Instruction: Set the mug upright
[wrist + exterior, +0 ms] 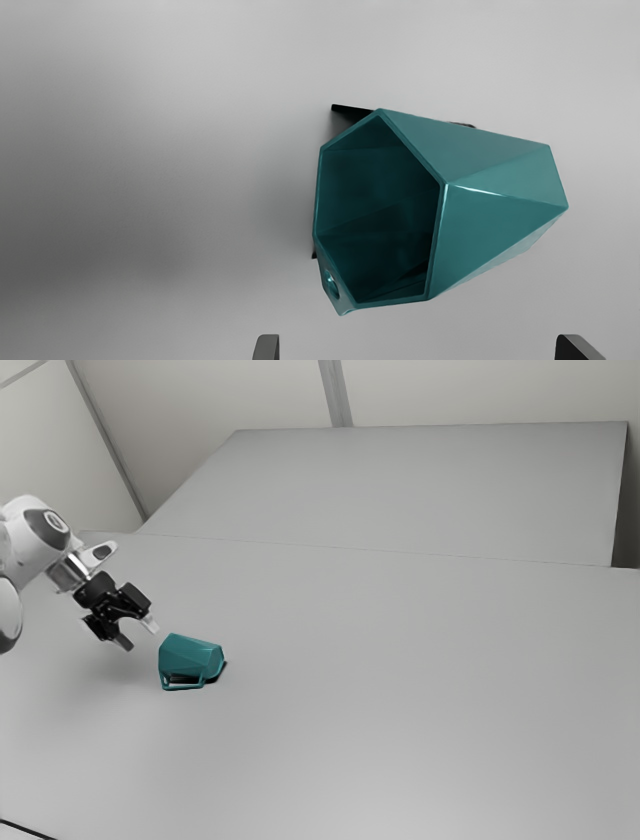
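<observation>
One black two-finger gripper (137, 635), open, fingertips spread well apart, above the table at the exterior view's left. One teal mug (192, 653), faceted, lying on its side on the table, just beyond the gripper toward the exterior view's right; angular mouth (380, 215) exposed to the wrist view, handle (330, 285) at the rim's side. One table (400, 700), plain grey, supports the mug. Beyond its far edge stands one flat grey panel (400, 490); behind that, one pale wall (210, 410).
</observation>
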`<action>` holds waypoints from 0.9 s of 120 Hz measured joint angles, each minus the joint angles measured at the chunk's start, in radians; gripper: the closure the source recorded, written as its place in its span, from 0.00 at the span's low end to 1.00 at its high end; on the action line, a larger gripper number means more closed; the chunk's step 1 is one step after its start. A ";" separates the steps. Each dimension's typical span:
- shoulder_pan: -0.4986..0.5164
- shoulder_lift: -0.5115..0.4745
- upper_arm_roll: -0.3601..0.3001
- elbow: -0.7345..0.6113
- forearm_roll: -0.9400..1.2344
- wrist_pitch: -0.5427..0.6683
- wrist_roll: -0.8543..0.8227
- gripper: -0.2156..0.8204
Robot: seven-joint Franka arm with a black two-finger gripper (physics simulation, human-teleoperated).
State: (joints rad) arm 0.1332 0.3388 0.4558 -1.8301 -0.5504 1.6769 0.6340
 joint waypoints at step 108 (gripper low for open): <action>0.006 0.054 0.000 -0.127 -0.384 0.014 0.281 0.23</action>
State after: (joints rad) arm 0.1397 0.3923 0.4555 -1.9567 -0.9348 1.6908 0.9153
